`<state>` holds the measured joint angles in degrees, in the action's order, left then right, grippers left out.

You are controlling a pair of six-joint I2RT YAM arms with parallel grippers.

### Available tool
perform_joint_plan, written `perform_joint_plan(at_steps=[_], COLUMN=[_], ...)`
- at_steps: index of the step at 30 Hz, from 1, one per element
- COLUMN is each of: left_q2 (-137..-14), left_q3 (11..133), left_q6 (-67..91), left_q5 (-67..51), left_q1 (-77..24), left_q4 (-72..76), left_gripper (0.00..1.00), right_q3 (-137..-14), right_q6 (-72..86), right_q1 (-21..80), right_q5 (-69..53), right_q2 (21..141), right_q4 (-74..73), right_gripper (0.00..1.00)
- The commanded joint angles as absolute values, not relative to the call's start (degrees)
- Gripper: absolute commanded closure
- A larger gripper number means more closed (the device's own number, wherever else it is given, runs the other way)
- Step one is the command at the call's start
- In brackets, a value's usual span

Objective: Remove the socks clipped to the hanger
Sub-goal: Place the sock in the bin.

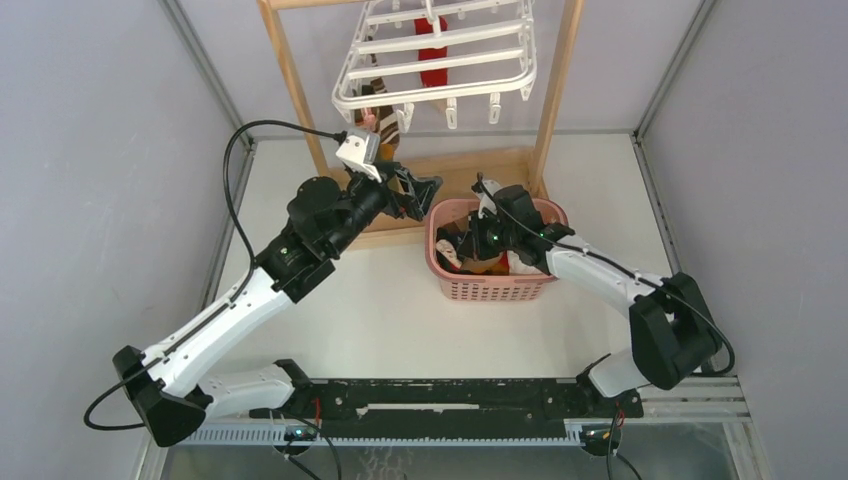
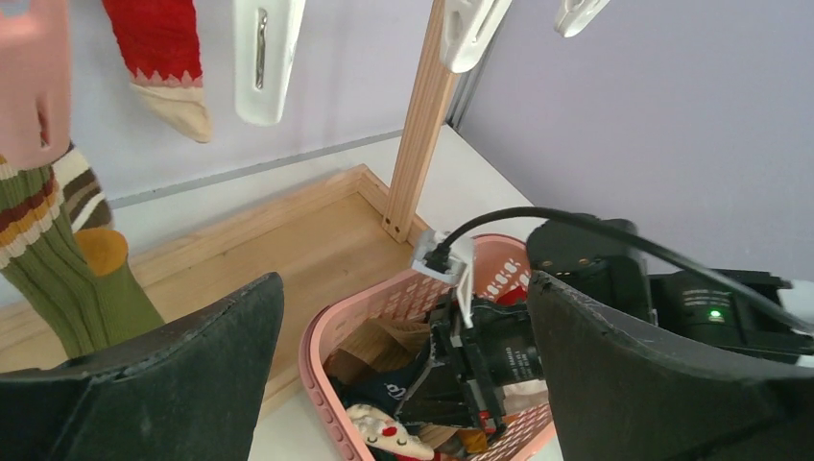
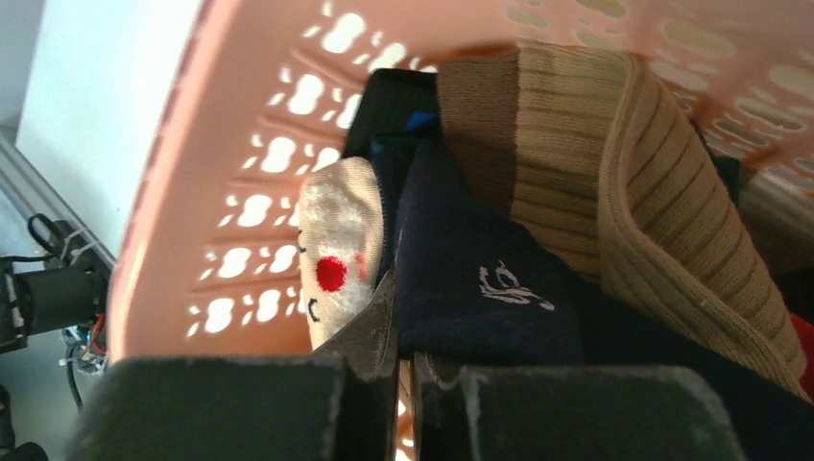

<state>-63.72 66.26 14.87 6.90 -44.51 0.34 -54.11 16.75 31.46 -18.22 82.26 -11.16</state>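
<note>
Right gripper [image 1: 483, 238] is down inside the pink basket [image 1: 495, 290], jaws drawn together. Whether they pinch the edge of the navy sock [image 3: 480, 288] lying against them is unclear. At least four socks are countable in the basket (wrist view): the navy one, a cream sock [image 3: 336, 240] with a red dot, a tan ribbed sock [image 3: 595, 173], and one dark piece behind.

Left gripper [image 1: 420, 195], jaws spread wide and holding nothing, hovers just beyond the basket, below the hanger [image 1: 470, 88]. Clipped there are one red sock [image 1: 432, 55] and two striped socks [image 2: 48, 259]. Three bare clips [image 2: 264, 58] hang alongside. A wooden frame [image 1: 556, 90] carries the hanger.
</note>
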Motion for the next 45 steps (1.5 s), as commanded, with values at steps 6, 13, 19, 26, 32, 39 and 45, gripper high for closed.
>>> perform_joint_plan(at_steps=[6,13,19,26,32,39,45], left_q2=[-61.25,-60.77,-60.14,-59.64,-59.0,-57.77,-56.84], left_q3=[65.55,65.57,65.57,65.74,65.68,65.27,65.22], left_q6=[16.09,16.24,16.13,16.24,16.32,16.1,15.88], left_q5=[7.55,7.62,7.72,7.57,7.71,8.09,8.18], left_q1=[-45.09,-45.26,-45.31,-45.31,-45.33,-45.34,-45.33], left_q4=[1.41,1.14,0.89,0.67,0.41,-1.55,-2.94], left_gripper=[0.0,0.0,0.0,0.0,0.0,0.0,0.0], right_q3=[-60.36,-67.93,-71.53,-72.05,-72.69,-72.69,-72.69], right_q6=[15.56,13.79,13.37,13.45,12.95,12.69,12.41], right_q1=[31.7,32.01,32.55,33.54,34.35,34.73,35.18], right_q5=[-11.44,-5.53,-3.17,-4.91,-4.19,-6.75,-6.4], right_q2=[86.98,91.96,94.44,96.27,97.91,96.8,92.07], right_q4=[-15.62,-26.37,-33.51,-37.06,-38.88,-38.36,-38.35], right_gripper=[0.9,0.87,0.83,0.79,0.74,0.57,0.36])
